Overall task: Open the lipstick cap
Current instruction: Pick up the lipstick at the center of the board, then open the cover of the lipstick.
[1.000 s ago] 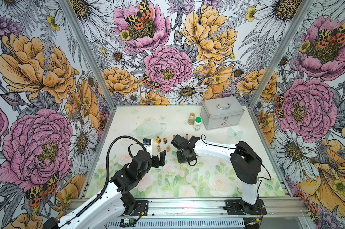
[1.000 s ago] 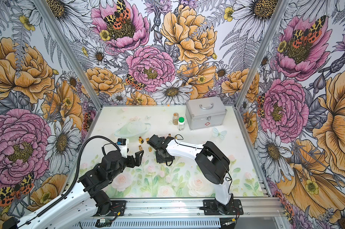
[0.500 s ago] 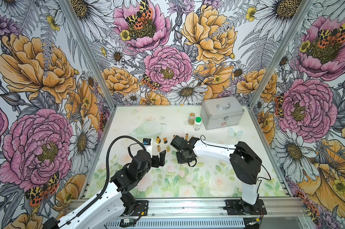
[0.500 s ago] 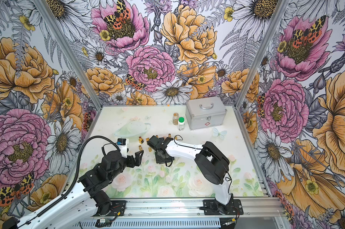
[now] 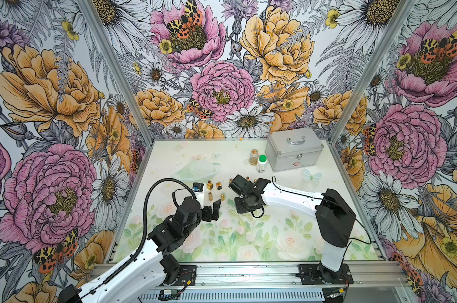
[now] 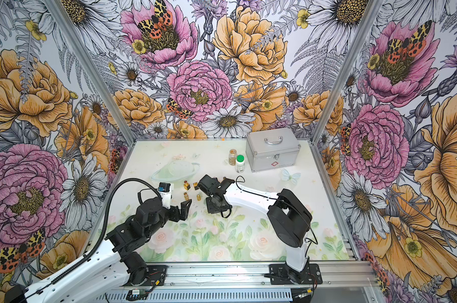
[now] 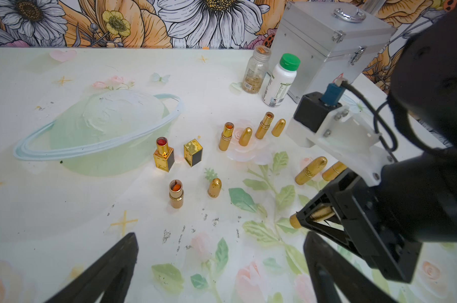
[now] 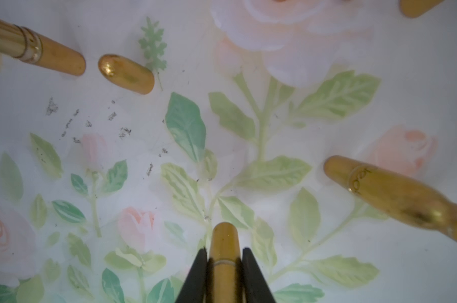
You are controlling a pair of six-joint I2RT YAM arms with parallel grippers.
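Backdrop: walls printed with large flowers are seen around a pale table mat [image 5: 248, 244] patterned with roses and leaves.
Left gripper [image 5: 213, 210]: it is held over the mat, left of centre; its jaws are spread wide and nothing is gripped.
Opened lipsticks [image 7: 163, 154]: one square gold tube and three round ones are stood upright ahead of the left gripper, each with its cap [image 7: 193, 152] set just beside it.
Right gripper [image 8: 223, 251]: it is lowered close to the mat near the centre; its jaws are clamped on a gold lipstick.
Gold lipstick [image 8: 224, 236]: it is gripped at its seam, with the cap in place and the flat base end projecting past the fingertips.
Spare lipsticks [image 7: 311, 170]: two capped gold tubes are laid near the right gripper.
Bottles [image 5: 261, 162]: two are stood side by side, just beside the case.
Case [image 5: 294, 149]: silver and closed, it is placed at the far right of the mat.
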